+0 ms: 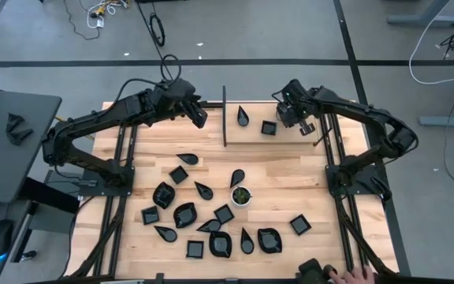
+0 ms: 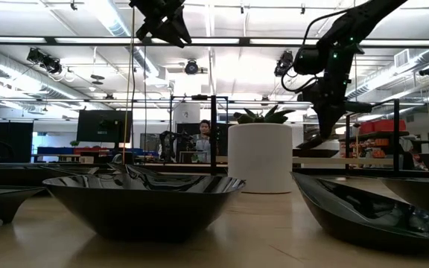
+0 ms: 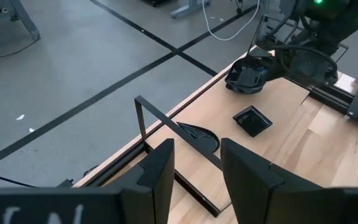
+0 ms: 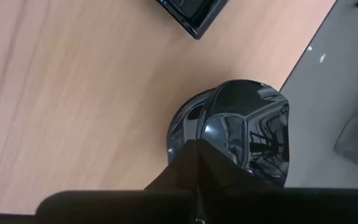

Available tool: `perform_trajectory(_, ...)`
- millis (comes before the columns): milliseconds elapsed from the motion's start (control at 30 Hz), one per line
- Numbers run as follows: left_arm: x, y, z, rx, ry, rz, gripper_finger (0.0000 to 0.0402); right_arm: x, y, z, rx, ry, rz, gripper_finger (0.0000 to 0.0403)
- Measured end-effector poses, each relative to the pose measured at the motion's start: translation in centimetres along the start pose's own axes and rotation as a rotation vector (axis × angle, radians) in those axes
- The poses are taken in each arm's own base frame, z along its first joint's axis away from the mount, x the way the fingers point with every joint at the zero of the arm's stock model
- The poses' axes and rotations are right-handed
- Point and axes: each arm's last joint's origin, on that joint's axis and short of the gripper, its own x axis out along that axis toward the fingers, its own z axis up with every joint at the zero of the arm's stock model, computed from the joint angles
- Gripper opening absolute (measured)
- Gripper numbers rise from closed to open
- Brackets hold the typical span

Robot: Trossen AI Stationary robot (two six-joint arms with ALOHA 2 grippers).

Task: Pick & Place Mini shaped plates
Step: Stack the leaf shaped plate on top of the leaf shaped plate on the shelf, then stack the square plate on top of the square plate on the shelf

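Right gripper (image 4: 197,163) pinched shut on the rim of a rounded black dish (image 4: 244,127), held over the table's (image 1: 290,177) far edge just beyond the square dish (image 1: 269,127). A teardrop dish (image 1: 243,116) lies between that square dish and the upright divider (image 1: 225,117). Left gripper (image 3: 194,177) fingers spread and empty, hovering on the divider's other side. Remaining black dishes (image 1: 211,221) clustered around the white cup (image 1: 241,195)

A white cup (image 1: 242,195) with a green plant is sitting mid-counter (image 1: 290,170); a thin black divider frame (image 1: 225,117) is standing at twelve o'clock.
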Motion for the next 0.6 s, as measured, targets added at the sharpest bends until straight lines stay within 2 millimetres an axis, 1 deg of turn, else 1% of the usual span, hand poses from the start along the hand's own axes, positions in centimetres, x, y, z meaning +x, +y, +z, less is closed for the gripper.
perform_trajectory(167,0.0,0.0,0.0,0.0,0.0,0.0,0.0135,0.12,-0.25,-0.18,0.006,-0.012,-0.013,0.0022)
perform_trajectory(433,-0.01,0.0,0.0,0.001,0.0,0.0,0.0135,0.18,-0.25,-0.54,0.017,-0.005,-0.004,0.0074)
perform_trajectory(600,0.0,0.0,0.0,-0.001,0.0,0.0,0.0135,-0.29,-0.3,-0.33,0.107,0.022,-0.047,0.0094)
